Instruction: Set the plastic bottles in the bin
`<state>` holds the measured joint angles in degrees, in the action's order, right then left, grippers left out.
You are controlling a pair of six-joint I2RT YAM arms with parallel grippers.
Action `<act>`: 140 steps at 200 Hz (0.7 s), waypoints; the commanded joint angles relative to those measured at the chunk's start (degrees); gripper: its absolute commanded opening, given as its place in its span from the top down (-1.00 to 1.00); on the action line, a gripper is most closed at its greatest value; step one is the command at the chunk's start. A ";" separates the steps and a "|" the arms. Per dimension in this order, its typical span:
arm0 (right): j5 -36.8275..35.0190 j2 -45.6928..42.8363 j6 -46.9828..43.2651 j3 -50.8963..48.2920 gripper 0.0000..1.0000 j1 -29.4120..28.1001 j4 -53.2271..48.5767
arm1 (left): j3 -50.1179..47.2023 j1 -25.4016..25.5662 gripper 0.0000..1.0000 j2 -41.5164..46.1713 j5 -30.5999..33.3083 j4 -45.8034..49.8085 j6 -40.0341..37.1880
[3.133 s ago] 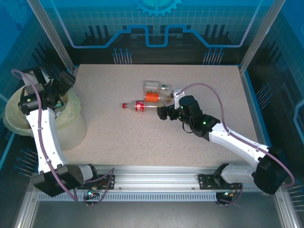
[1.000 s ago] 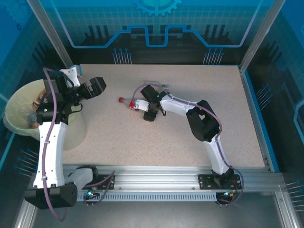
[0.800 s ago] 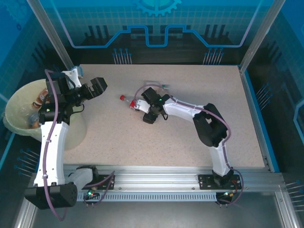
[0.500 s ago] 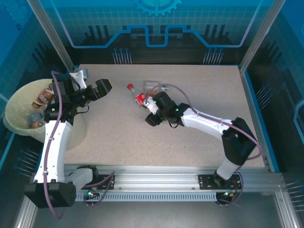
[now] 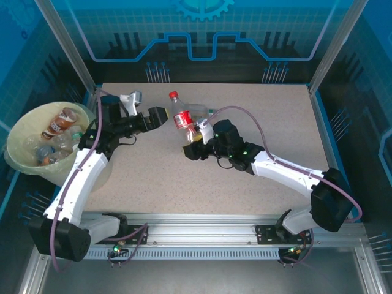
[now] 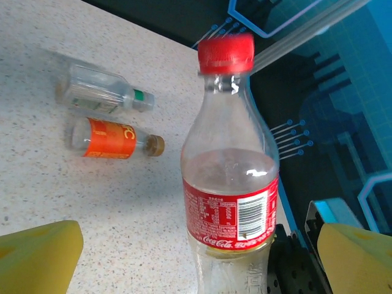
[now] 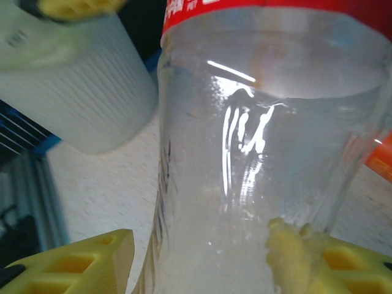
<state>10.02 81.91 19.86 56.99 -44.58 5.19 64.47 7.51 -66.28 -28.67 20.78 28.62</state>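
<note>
Red-labelled and red-capped, a clear plastic bottle (image 5: 181, 117) stands almost upright a little left of the middle of the overhead view, with its cap toward the top of the frame. It holds only a little liquid. The right fingers (image 7: 79, 260) are clamped on its lower end. In the right wrist view one yellow pad sits at the bottom left, the other shows at the bottom right, and the bottle's clear wall rises between them. The right arm reaches in from the lower right across the speckled surface (image 5: 159, 184).

The left fingers (image 6: 37, 257) are spread wide apart and grip nothing. In the left wrist view their yellow pads sit in the two bottom corners, and the held bottle stands upright in the space between them, touching neither. From overhead they lie just left of that bottle and point at it.

Two more bottles lie on their sides on the surface, close together in the upper left of the left wrist view. One is a clear bottle with a green cap (image 6: 101, 92), and just below it is an orange-labelled bottle (image 6: 110, 136) with a brownish cap. Both caps point toward the right of the frame.

At the left edge of the overhead view stands the bin (image 5: 15, 131), pale yellow-green, round and lined with a translucent bag. It sits well apart from the held bottle and has several bottles (image 5: 55, 138) lying inside it.
</note>
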 commanded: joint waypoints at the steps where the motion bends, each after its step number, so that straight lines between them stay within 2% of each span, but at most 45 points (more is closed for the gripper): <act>1: 5.30 0.40 5.28 2.05 0.12 -0.26 6.96 | -1.18 1.70 -0.98 -0.70 -1.22 -5.30 2.13; 37: 8.65 2.26 6.40 3.96 0.11 -1.77 9.87 | -1.01 4.21 -0.98 -2.54 0.24 -6.90 2.29; 71: 11.65 4.84 7.18 6.48 0.08 -3.33 12.10 | -0.91 5.73 -0.96 -5.05 -2.57 -10.15 3.99; 85: 11.84 5.57 6.91 6.99 0.06 -3.88 12.20 | -1.09 6.02 -0.81 -5.69 -3.38 -12.08 5.13; 104: 11.31 5.89 7.50 7.00 0.02 -3.96 13.00 | -1.08 6.20 -0.35 -5.81 -3.68 -13.75 5.91; 112: 10.88 5.85 7.34 7.06 -0.02 -3.98 12.72 | -1.18 6.20 -0.23 -5.55 -3.44 -14.08 5.79; 140: 8.44 4.40 3.53 7.32 -0.46 -3.95 7.47 | -0.95 6.20 -0.11 -3.33 1.32 -10.69 3.17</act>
<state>18.22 87.72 27.20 62.37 -47.46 14.83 63.46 13.23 -71.61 -30.28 10.00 33.56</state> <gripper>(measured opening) 0.656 0.582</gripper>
